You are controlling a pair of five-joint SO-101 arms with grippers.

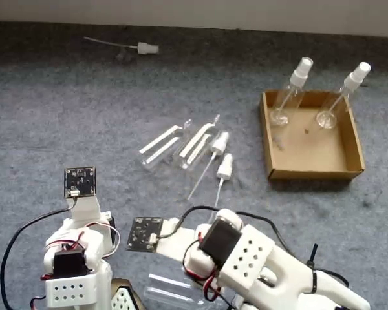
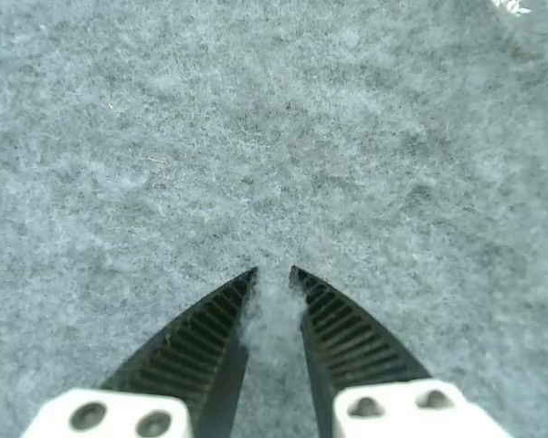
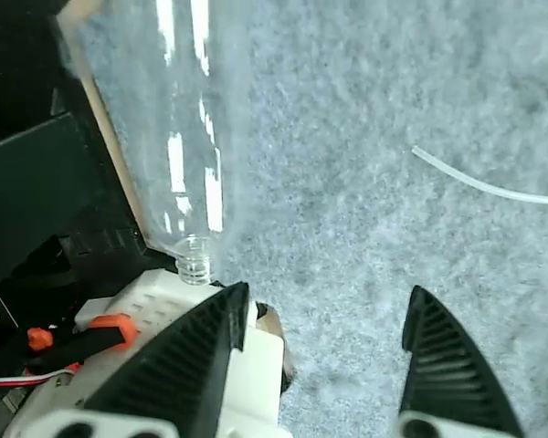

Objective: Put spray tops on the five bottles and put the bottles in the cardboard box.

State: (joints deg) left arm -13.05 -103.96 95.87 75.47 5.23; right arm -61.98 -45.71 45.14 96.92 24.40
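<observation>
Two capped bottles (image 1: pixel 290 93) boxed (three to go): we'd next close the wide-open right jaws on the near bottle (image 3: pixel 187 137); left jaws barely parted, empty.

Your left gripper (image 2: pixel 274 270) hangs low with jaws just a crack apart, and your right gripper (image 3: pixel 329 288) has its jaws spread wide.

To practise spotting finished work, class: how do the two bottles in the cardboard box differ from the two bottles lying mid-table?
The boxed bottles wear spray tops; the mid-table bottles have bare necks. The boxed bottles stand base-down in the box; the mid-table bottles lie flat on the carpet. Both pairs are clear and see-through.
</observation>
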